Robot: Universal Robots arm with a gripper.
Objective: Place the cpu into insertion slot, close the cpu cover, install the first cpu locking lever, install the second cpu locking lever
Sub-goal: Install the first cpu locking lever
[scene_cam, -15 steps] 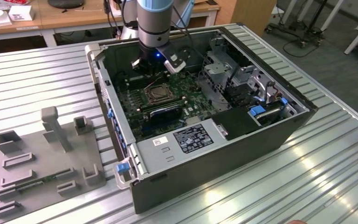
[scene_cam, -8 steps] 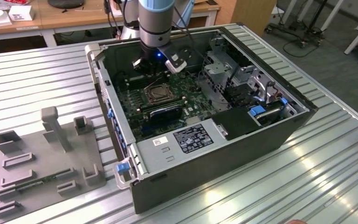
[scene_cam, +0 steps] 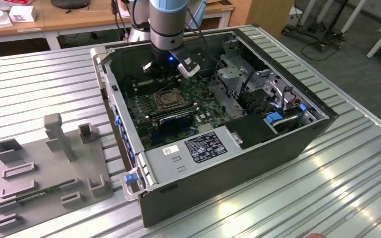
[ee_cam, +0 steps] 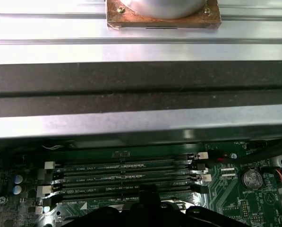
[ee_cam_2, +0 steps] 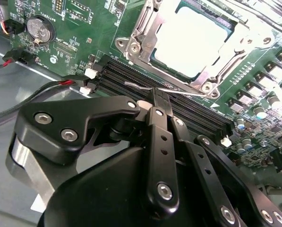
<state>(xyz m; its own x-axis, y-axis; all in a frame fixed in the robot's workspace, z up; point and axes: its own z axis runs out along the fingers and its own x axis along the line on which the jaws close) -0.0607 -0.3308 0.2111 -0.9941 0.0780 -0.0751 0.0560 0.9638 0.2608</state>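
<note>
In the exterior view the grey-and-blue robot arm (scene_cam: pixel 167 25) reaches down into the open dark metal computer case (scene_cam: pixel 243 163) on the ribbed steel counter (scene_cam: pixel 45 84), and its wrist covers most of the black hand, so the grip cannot be judged there. In the first wrist view the case's wall (ee_cam: pixel 141 90) blocks much of the scene, and the hand is a dark shape cut off at the picture's edge, just beside the long black memory slots (ee_cam: pixel 126 175). The second wrist view is clearer: the hand (ee_cam_2: pixel 155 97) is clenched, fingers drawn together, their tips meeting a thin silvery wire locking lever (ee_cam_2: pixel 135 85) that sticks out from the socket's corner over the black memory slots; whether the wire is pinched between them is hard to make out. The small square pale-faced cpu (ee_cam_2: pixel 190 38) sits in the silver-rimmed square insertion slot (scene_cam: pixel 156 102) on the green circuit board (ee_cam_2: pixel 74 42), glare washing out its face. The thin silvery cpu cover (ee_cam_2: pixel 143 28) lies flat around it, framing it
</note>
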